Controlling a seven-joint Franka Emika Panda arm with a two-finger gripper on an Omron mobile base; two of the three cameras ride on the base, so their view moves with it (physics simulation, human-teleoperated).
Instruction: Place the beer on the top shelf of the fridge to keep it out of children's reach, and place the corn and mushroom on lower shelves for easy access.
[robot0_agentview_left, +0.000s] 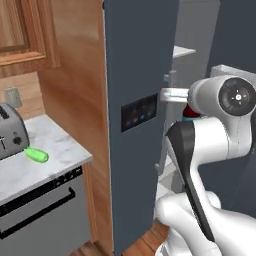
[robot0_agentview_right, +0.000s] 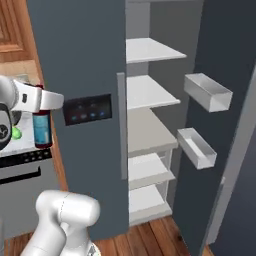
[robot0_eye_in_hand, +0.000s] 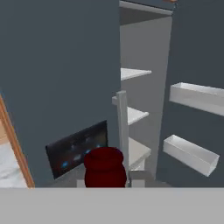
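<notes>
My gripper (robot0_agentview_right: 42, 111) is shut on the beer (robot0_agentview_right: 42, 131), a dark bottle with a blue label that hangs upright from its reddish neck (robot0_eye_in_hand: 104, 166). It hovers in front of the fridge's dark left door (robot0_agentview_right: 80, 55), beside the blue-lit control panel (robot0_agentview_right: 88, 109). To the right the fridge stands open, showing the top shelf (robot0_agentview_right: 150, 49) and lower shelves (robot0_agentview_right: 147, 92) in pale grey. The green corn (robot0_agentview_left: 37, 155) lies on the marble counter (robot0_agentview_left: 60, 150) by the toaster. The mushroom is out of view.
A long grey handle (robot0_eye_in_hand: 123, 131) runs down the left door's edge. The open right door (robot0_agentview_right: 225, 45) carries two bins (robot0_agentview_right: 207, 92). A toaster (robot0_agentview_left: 10, 132) stands on the counter above a grey oven front (robot0_agentview_left: 45, 210). Wooden cabinets (robot0_agentview_left: 25, 30) hang at upper left.
</notes>
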